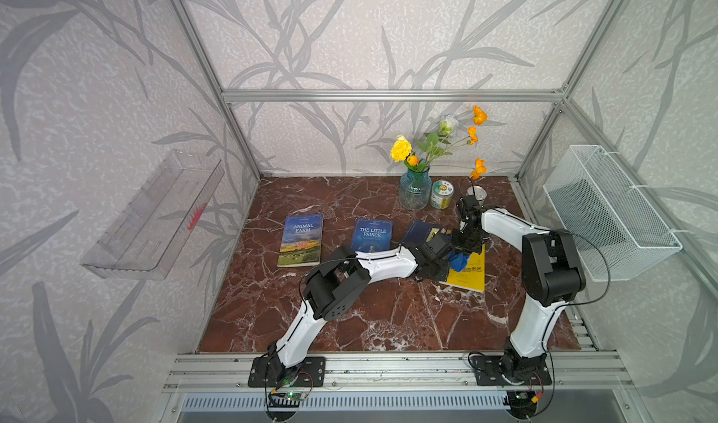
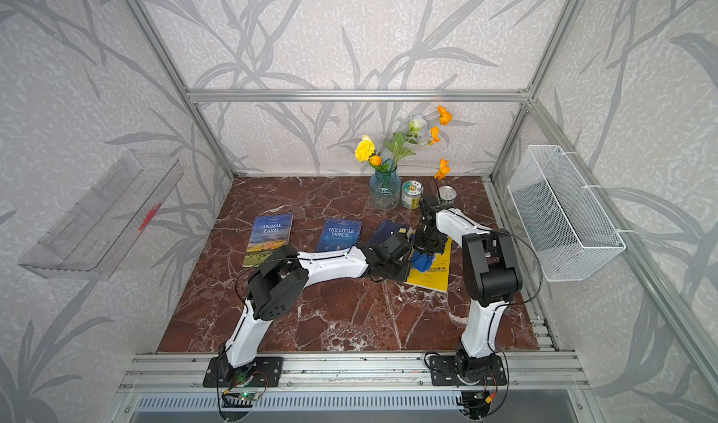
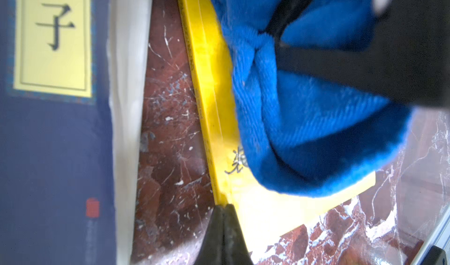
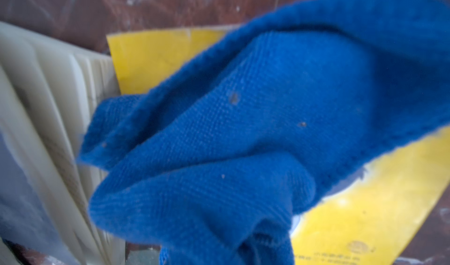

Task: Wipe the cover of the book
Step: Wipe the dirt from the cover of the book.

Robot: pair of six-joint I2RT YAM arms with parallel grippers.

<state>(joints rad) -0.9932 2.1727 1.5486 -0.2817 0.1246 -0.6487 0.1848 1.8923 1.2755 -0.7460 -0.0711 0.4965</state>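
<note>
Leaf-pattern walls enclose a red marble table. A white wire basket hangs on the right wall and a clear plastic shelf on the left wall. Both arms reach in to the right-centre of the table.

Four books lie flat in a row across the middle:
- Animal Farm, far left
- The Little Prince, next
- a navy book, partly hidden by the arms
- the yellow book, rightmost and a bit nearer (this one is getting the cloth)

A blue glass vase of flowers stands at the far edge with two cans just to its right.

The blue cloth sits bunched on the yellow cover's left part. The right gripper comes down from above and pinches a fold of the cloth. The left gripper has its tips pressed together with nothing between them, set at the yellow book's left edge by the near corner.
</note>
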